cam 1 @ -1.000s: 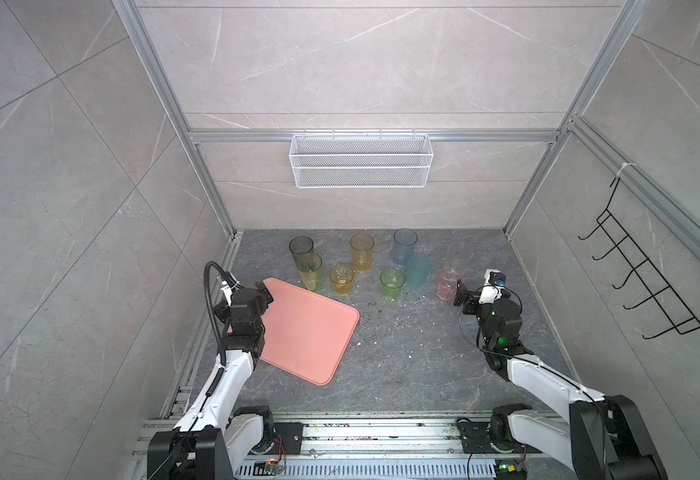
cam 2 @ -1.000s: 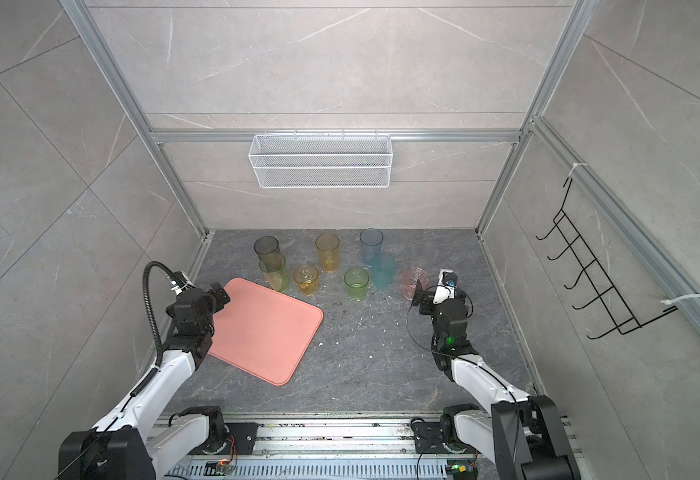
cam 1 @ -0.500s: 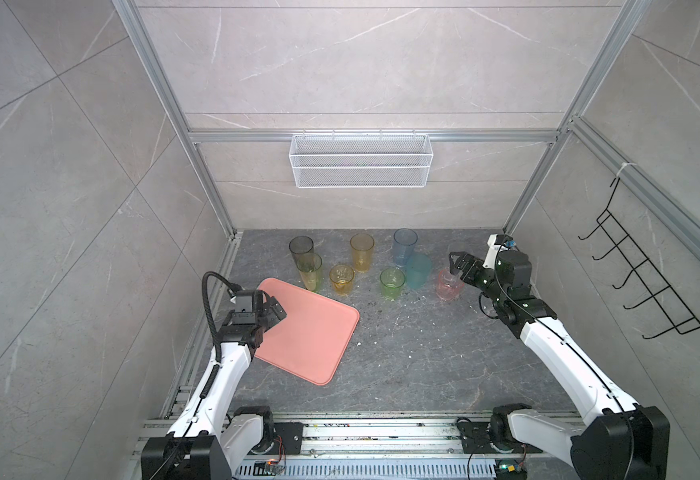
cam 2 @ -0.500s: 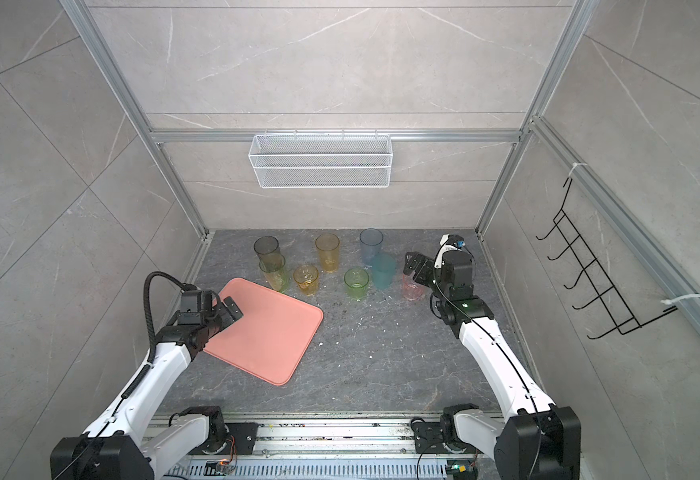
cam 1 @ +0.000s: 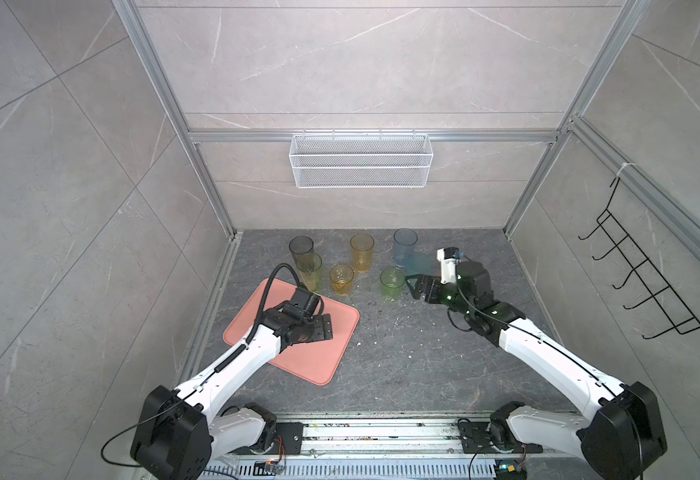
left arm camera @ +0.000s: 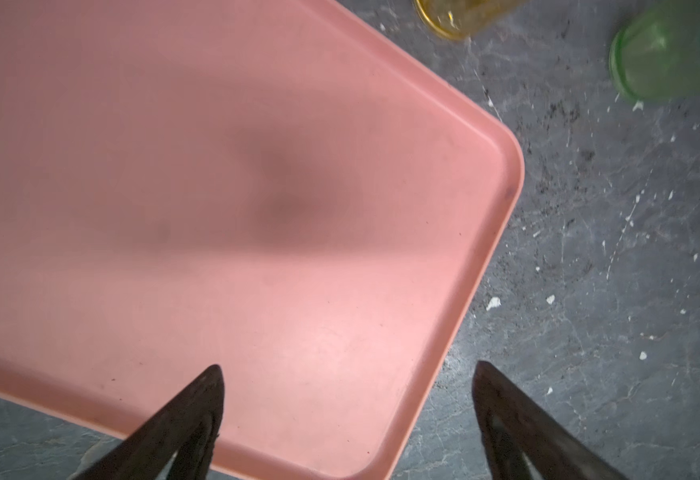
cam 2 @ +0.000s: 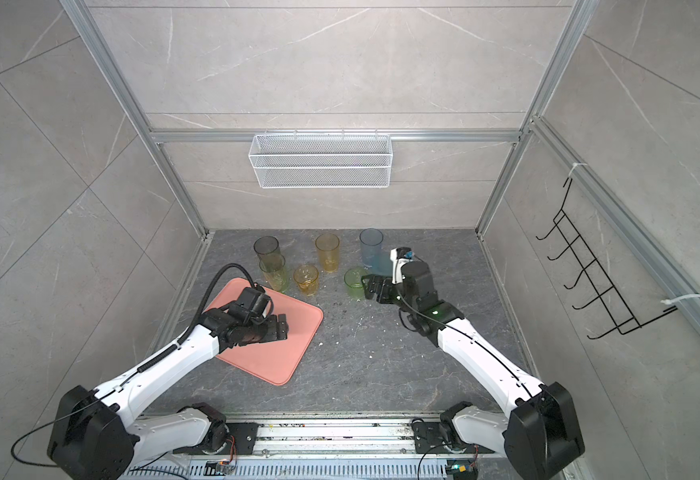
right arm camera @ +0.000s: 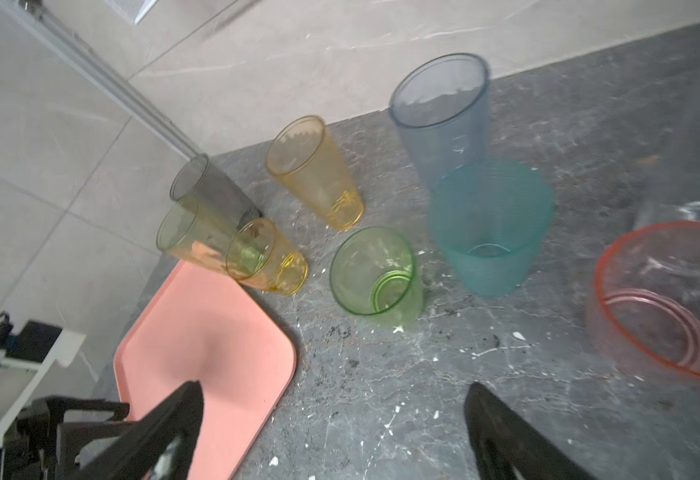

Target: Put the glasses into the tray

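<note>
The salmon-pink tray (cam 1: 319,357) (cam 2: 273,357) lies at the front left with nothing standing in it. My left gripper (cam 1: 325,328) (cam 2: 282,326) (left arm camera: 346,374) hovers open over its corner, empty. Several glasses stand upright behind the tray: grey (cam 1: 301,249), yellow-green (cam 1: 311,272), short amber (cam 1: 342,279), tall amber (cam 1: 361,251), blue (cam 1: 405,247), teal (right arm camera: 489,226) and green (cam 1: 392,282) (right arm camera: 375,276). The pink glass (right arm camera: 664,299) shows only in the right wrist view, with a clear one (right arm camera: 689,199) behind it. My right gripper (cam 1: 417,289) (cam 2: 371,286) (right arm camera: 334,390) is open and empty, just right of the green glass.
A white wire basket (cam 1: 361,166) hangs on the back wall and a black hook rack (cam 1: 647,282) on the right wall. Metal frame posts line the floor's edges. White crumbs dot the grey floor (cam 1: 402,353) between the tray and the right arm.
My left gripper has swung right from the tray's left edge to above the tray. My right gripper has come left, from beside the pink glass to beside the green one.
</note>
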### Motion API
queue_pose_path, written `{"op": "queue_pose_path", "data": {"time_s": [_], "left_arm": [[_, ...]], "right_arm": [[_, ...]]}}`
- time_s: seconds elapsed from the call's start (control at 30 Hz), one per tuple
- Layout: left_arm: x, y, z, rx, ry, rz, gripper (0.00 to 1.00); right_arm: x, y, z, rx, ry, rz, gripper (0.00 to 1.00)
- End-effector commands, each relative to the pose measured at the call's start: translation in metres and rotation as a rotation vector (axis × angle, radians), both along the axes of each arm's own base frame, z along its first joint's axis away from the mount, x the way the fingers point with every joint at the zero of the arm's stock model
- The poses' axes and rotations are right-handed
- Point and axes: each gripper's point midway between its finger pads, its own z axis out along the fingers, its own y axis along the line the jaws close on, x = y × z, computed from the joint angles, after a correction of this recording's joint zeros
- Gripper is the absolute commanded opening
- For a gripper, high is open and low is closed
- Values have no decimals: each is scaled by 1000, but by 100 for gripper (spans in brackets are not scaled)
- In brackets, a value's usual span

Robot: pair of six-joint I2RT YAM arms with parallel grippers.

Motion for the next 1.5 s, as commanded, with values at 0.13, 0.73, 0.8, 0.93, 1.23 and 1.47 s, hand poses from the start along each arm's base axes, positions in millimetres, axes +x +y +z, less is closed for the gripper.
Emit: {"op": "queue_pose_path", "data": {"time_s": [0.13,0.73,0.8,0.93,1.23,1.47], "left_arm": [[-9,-41,-22,140,110,-93,80],[-31,-79,-69,222,250,-105,53],[-33,-80,-72,210,256,-98,46],[-37,-78,-76,206,268,-94,39],[-41,-69,-83,228,279,-71,25],[-41,-73,-85,207,280,-66,16]], "right_arm": [[3,14,-17,-139,-91,-12,99],[5,4,-21,-182,-111,-90,99],[5,2,-20,-180,-119,-99,99],[6,-2,-19,-182,-126,-116,99],[7,-5,-19,-191,-122,-135,100],[7,-10,-18,-198,-126,-163,99]]}}
